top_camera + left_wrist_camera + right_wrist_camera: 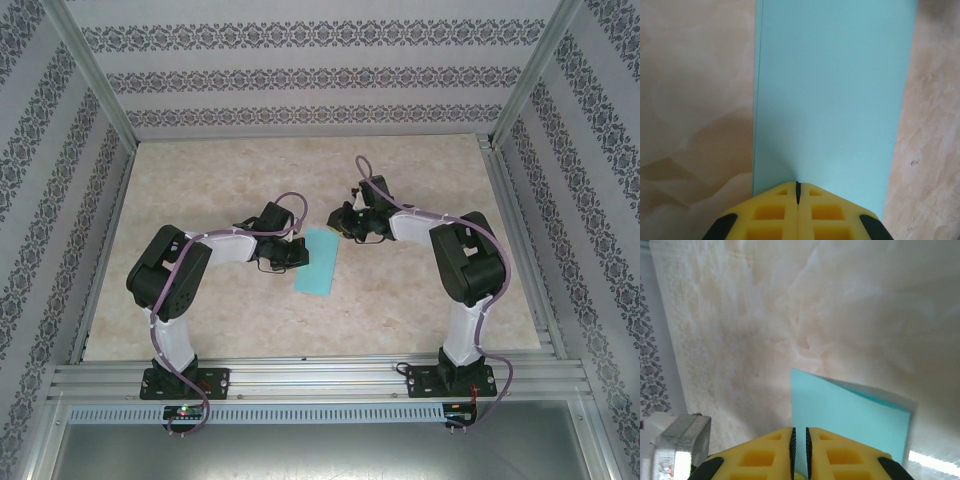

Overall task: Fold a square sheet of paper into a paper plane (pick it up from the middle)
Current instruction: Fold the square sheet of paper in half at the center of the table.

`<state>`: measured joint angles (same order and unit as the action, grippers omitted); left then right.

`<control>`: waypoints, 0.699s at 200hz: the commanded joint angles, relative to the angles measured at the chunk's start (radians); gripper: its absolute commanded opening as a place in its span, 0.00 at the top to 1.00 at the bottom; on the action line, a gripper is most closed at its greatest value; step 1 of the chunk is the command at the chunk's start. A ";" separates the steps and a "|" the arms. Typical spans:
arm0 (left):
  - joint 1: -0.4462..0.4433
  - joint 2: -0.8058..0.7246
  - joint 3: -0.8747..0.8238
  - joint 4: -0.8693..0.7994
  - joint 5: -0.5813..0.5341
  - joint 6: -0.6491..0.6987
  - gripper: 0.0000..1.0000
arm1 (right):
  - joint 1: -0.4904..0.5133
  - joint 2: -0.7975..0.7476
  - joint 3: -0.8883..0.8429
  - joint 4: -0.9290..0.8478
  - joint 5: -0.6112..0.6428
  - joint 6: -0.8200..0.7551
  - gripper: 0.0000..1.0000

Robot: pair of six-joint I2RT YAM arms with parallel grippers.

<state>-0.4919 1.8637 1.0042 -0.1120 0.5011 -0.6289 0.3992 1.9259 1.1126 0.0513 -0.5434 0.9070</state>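
The paper [318,262] lies flat near the middle of the table [200,180], between the two grippers. Here it is a narrow teal oblong rather than a square, its long side running away from the arms and leaning a little to the right. In the left wrist view the paper [830,100] is plain and smooth, and a thin second edge runs just inside its left side. In the right wrist view the paper [850,415] shows one sharp corner, with a shadow under its far edge.

The left gripper [297,255] meets the paper's left long side. From its own camera the left gripper [797,192] has its yellow fingers pressed together, tips on the paper's near edge.

The right gripper [340,225] sits at the paper's far right corner. In its wrist view the right gripper [799,432] has its fingers a thin slit apart. The paper's edge runs down behind them, so I cannot tell whether any paper is caught there.

Both arms bend inward from their bases on the rail [320,375]. Patterned wall [300,40] closes in the table on three sides.
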 commanded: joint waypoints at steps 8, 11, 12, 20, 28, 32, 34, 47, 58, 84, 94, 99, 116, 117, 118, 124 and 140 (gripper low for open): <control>-0.015 0.035 -0.010 -0.101 -0.011 0.021 1.00 | 0.006 0.048 -0.019 -0.003 0.030 -0.004 0.84; -0.014 0.035 -0.011 -0.102 -0.010 0.023 1.00 | 0.005 0.053 -0.018 -0.011 0.034 -0.007 0.84; -0.014 0.035 -0.011 -0.101 -0.010 0.023 1.00 | 0.005 0.054 -0.017 -0.013 0.036 -0.007 0.84; -0.014 0.034 -0.013 -0.100 -0.011 0.021 1.00 | 0.004 0.066 -0.014 -0.027 0.043 -0.016 0.84; -0.014 0.033 -0.013 -0.100 -0.011 0.022 1.00 | 0.005 0.077 -0.014 -0.039 0.052 -0.027 0.84; -0.015 0.035 -0.014 -0.099 -0.011 0.020 1.00 | 0.005 0.084 -0.013 -0.049 0.059 -0.031 0.84; -0.014 0.034 -0.014 -0.098 -0.011 0.021 1.00 | 0.006 0.087 -0.014 -0.053 0.061 -0.032 0.84; -0.014 0.034 -0.015 -0.097 -0.011 0.019 1.00 | 0.005 0.109 -0.025 -0.066 0.069 -0.040 0.84; -0.014 0.032 -0.015 -0.095 -0.009 0.020 1.00 | 0.004 0.120 -0.040 -0.051 0.061 -0.035 0.84; -0.014 0.031 -0.018 -0.095 -0.011 0.019 1.00 | 0.003 0.086 -0.055 -0.025 0.031 -0.028 0.84; -0.015 0.031 -0.021 -0.094 -0.013 0.019 1.00 | 0.003 0.056 -0.055 -0.027 0.022 -0.028 0.83; -0.015 0.031 -0.022 -0.094 -0.013 0.019 1.00 | 0.003 0.041 -0.055 -0.027 0.018 -0.030 0.83; -0.014 0.029 -0.023 -0.092 -0.013 0.018 1.00 | 0.006 -0.027 -0.065 -0.023 0.002 -0.031 0.83; -0.014 0.028 -0.024 -0.093 -0.011 0.017 1.00 | 0.006 -0.031 -0.067 -0.023 0.001 -0.032 0.83; -0.014 0.029 -0.023 -0.093 -0.012 0.018 1.00 | 0.007 -0.035 -0.067 -0.022 0.001 -0.032 0.83; -0.014 0.028 -0.024 -0.094 -0.012 0.017 1.00 | 0.011 -0.054 -0.076 -0.021 -0.003 -0.033 0.83; -0.014 0.028 -0.021 -0.094 -0.012 0.017 1.00 | 0.030 -0.092 -0.109 -0.003 -0.015 -0.024 0.83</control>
<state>-0.4919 1.8637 1.0042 -0.1116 0.5014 -0.6285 0.4026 1.9247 1.0416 0.0410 -0.5331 0.8909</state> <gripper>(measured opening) 0.067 0.172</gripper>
